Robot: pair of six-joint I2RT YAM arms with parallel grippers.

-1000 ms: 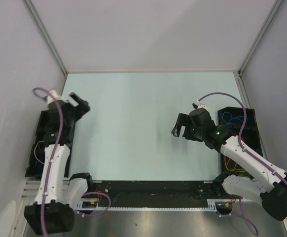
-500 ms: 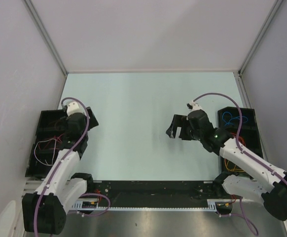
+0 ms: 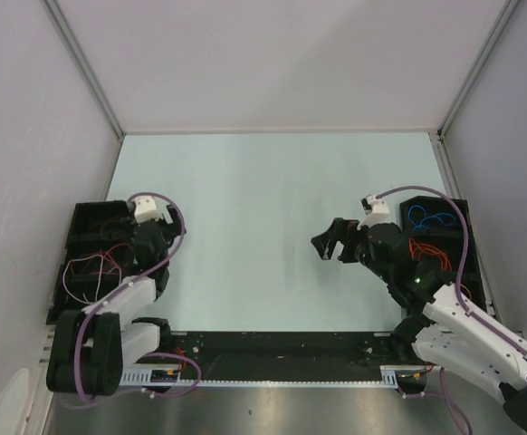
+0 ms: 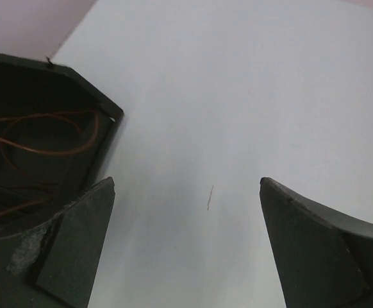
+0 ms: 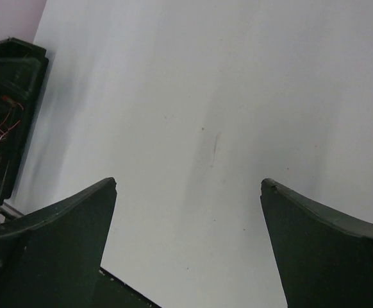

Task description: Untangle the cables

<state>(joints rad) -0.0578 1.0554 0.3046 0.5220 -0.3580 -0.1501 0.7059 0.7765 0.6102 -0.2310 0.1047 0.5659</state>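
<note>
My left pincer (image 4: 186, 184) and right pincer (image 5: 188, 184) both gape wide, holding nothing. The thin curly orange cables (image 4: 52, 154) lie in the black plastic tray (image 4: 84, 90) just left of my left pincer, seemingly looped together; I should dip in and pinch one strand only.

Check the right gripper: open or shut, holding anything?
Open and empty. In the wrist view the right gripper has its fingers wide apart, with only bare table between them.
</note>
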